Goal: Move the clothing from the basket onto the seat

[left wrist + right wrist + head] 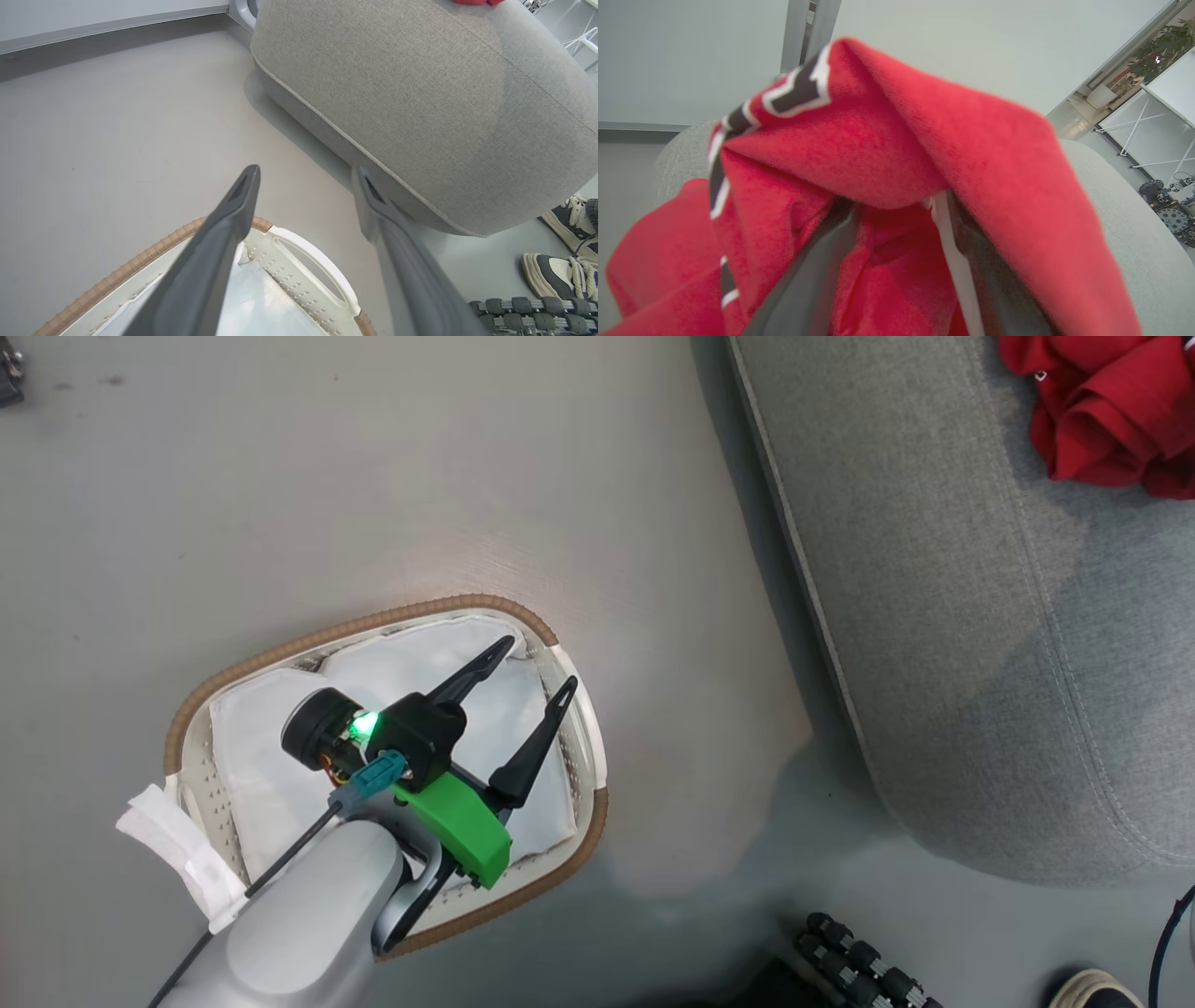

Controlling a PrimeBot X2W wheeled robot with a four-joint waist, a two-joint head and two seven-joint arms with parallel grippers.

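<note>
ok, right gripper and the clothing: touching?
Touching. The right wrist view shows it: the clothing drapes over the right gripper, with red folds lying on and between its spread jaws.

No text on the clothing (pixel 896 154) can be read.

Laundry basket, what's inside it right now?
A white fabric liner lines the laundry basket. The open left gripper and its forearm cover the middle, so anything beneath them is hidden.
</note>
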